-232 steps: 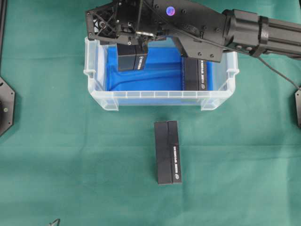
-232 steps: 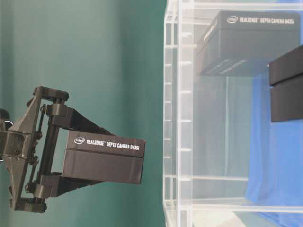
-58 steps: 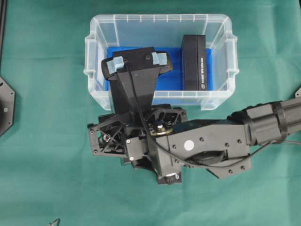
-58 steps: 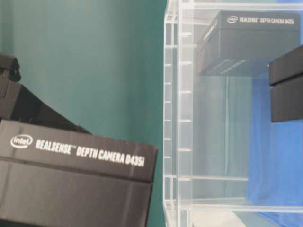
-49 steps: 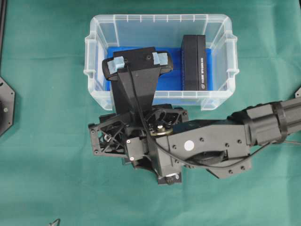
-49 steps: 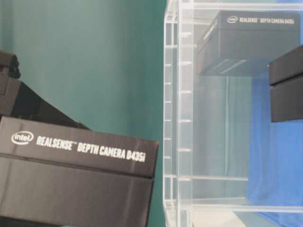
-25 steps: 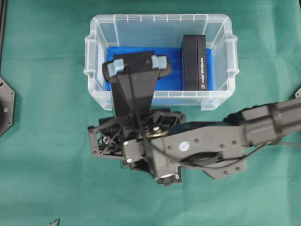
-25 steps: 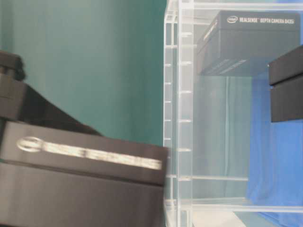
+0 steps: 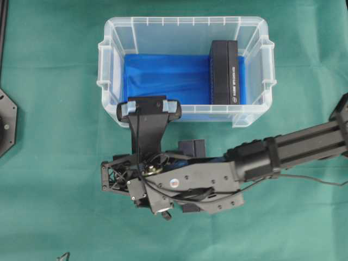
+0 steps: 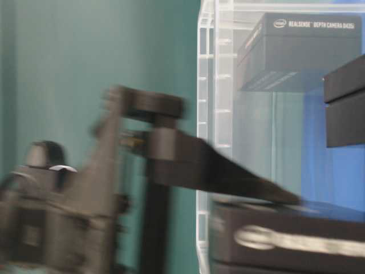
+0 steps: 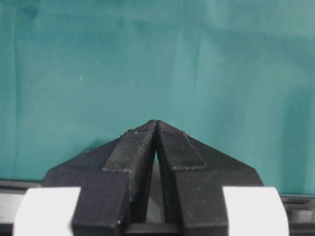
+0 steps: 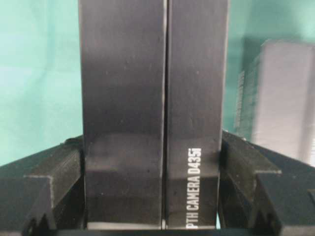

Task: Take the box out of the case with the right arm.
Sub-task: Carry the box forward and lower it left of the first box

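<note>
The clear case with blue lining stands at the back of the green cloth; one black box lies inside it at the right. My all-black right gripper is shut on another black box marked "CAMERA D435i", with a finger pressed on each side. In the overhead view the right arm reaches across in front of the case and hides that box. The table-level view shows the held box low and blurred, outside the case wall. Over bare cloth, my left gripper is shut on nothing.
A third black box lies on the cloth just in front of the case, mostly covered by the right arm, and shows blurred as a box on the cloth right of the held box. Black arm bases sit at the cloth's side edges.
The right arm has swung down and toward the near side, away from the case, carrying the box lower. In the table-level view the box has slid right and is motion-blurred.
</note>
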{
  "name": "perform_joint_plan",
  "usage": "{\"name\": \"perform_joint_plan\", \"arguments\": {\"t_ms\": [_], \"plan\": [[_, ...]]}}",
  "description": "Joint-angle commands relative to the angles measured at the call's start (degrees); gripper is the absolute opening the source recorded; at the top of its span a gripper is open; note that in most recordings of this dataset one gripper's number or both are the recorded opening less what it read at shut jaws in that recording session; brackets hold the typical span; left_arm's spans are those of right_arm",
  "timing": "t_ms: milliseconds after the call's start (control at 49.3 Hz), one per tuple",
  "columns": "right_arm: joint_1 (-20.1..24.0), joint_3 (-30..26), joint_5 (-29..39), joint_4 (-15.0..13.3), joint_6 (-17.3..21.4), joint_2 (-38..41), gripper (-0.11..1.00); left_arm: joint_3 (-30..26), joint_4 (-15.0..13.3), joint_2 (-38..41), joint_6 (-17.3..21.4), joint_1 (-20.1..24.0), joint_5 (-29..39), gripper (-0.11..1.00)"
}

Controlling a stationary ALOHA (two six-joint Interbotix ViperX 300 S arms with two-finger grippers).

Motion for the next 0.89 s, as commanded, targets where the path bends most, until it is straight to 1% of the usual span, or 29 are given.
{"name": "perform_joint_plan", "arguments": {"t_ms": [0,203,528,670,711,812,873], "plan": [[0.44,0.00,-1.93,0.26,0.44,-0.97,0.68,-0.62,0.09,0.00,-0.09,-0.09,-0.18,0.02],[0.53,1.67,-5.10,1.76,1.49,0.88,0.68,-0.53,0.09,0.00,-0.09,-0.09,-0.26,0.02],[0.79,3.78,-6.06,1.85,5.98,1.32,0.68,-0.44,0.00,-0.53,-0.09,-0.09,-0.26,0.02],[0.97,4.92,-8.61,1.85,6.15,1.23,0.68,-0.09,-0.09,-0.53,-0.09,-0.09,-0.18,0.02],[0.88,5.01,-8.79,1.85,5.98,1.32,0.71,-0.09,0.00,-0.53,-0.09,-0.09,-0.26,0.02],[0.88,5.01,-8.96,1.85,5.80,1.23,0.85,0.00,-0.09,-0.53,-0.09,-0.09,-0.26,0.02],[0.97,5.01,-8.96,1.85,5.80,1.23,0.90,0.00,0.00,-0.70,-0.09,-0.09,-0.26,0.02]]}}
